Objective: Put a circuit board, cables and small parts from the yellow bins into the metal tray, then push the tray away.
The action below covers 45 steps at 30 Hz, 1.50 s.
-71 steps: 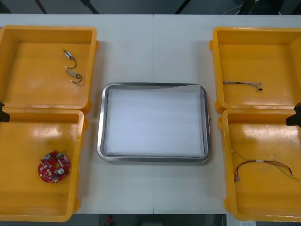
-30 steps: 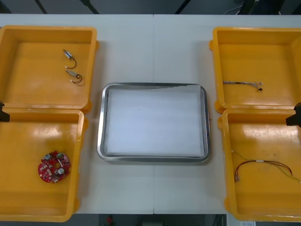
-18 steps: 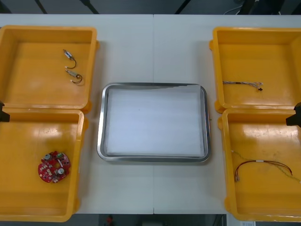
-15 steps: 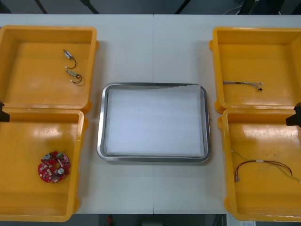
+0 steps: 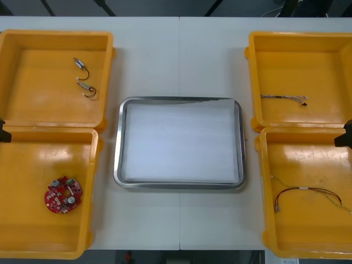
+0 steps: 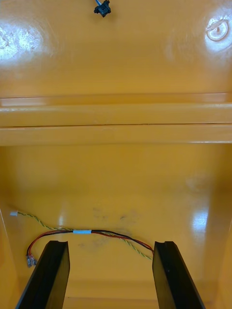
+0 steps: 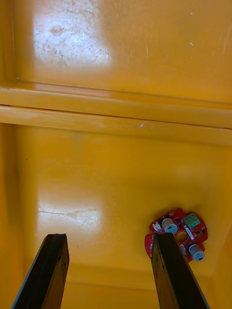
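Note:
The metal tray (image 5: pixel 179 143), white inside, lies at the table's middle with nothing in it. A round red circuit board (image 5: pixel 62 194) rests in the near left yellow bin (image 5: pixel 27 231); in the left wrist view the board (image 7: pixel 176 235) sits just beside one finger of my open left gripper (image 7: pixel 108 237). Two small metal parts (image 5: pixel 83 77) lie in the far left bin. The red and yellow cable (image 5: pixel 305 193) lies in the near right bin; my open right gripper (image 6: pixel 110 244) hovers over this cable (image 6: pixel 87 234). A twisted blue and white cable (image 5: pixel 283 98) lies in the far right bin.
Both arms sit at the table's sides, left (image 5: pixel 3 133) and right (image 5: pixel 345 135), above the walls between the bin pairs. The bins (image 5: pixel 297 60) flank the tray with bare table strips between. The twisted cable's black plug (image 6: pixel 102 8) shows beyond the bin wall.

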Motion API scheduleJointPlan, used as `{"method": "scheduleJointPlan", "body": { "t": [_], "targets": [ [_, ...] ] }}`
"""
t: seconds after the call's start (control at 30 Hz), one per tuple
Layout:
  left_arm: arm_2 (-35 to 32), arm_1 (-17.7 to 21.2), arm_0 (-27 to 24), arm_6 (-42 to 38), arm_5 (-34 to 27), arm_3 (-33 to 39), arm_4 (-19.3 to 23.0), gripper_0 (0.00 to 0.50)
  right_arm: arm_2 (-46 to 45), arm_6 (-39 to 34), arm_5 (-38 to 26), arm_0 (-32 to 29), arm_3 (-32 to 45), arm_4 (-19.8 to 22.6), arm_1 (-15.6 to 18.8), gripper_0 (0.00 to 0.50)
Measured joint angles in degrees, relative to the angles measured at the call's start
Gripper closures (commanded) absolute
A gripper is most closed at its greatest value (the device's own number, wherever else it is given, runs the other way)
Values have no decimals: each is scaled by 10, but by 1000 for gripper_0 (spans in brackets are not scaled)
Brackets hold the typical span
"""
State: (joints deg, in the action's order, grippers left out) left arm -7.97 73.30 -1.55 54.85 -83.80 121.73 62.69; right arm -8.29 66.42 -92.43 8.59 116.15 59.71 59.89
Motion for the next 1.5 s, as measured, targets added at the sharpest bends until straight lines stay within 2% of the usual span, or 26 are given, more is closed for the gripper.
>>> {"method": "scheduleJointPlan", "body": {
  "t": [0.2,0.3,0.47,0.67,0.8,0.87,1.0,1.2,1.33,1.5],
  "targets": [
    [8,0,6,0,0,0,0,0,15,1,0,-14,-4,0,-2,0],
    [17,0,9,0,2,0,3,0,18,29,0,-15,-3,0,-2,0],
    [20,0,9,0,4,0,11,0,21,195,-1,-16,-3,6,6,0],
    [21,0,9,0,8,1,18,0,22,264,-1,-16,-2,36,17,0],
    [38,-1,9,0,32,2,17,0,22,416,-1,-17,-1,38,19,0],
    [53,-1,9,0,48,4,8,0,22,468,1,-20,-1,39,19,0],
    [91,-1,9,0,73,6,-14,0,22,521,32,-35,-1,40,21,0],
    [123,-1,9,5,92,7,-26,0,26,693,102,-74,0,43,34,0],
    [143,-1,9,20,108,12,-44,0,50,709,135,-86,0,37,44,0],
    [170,-1,9,62,143,14,-56,0,98,757,180,-86,0,3,49,0]
  ]
}}
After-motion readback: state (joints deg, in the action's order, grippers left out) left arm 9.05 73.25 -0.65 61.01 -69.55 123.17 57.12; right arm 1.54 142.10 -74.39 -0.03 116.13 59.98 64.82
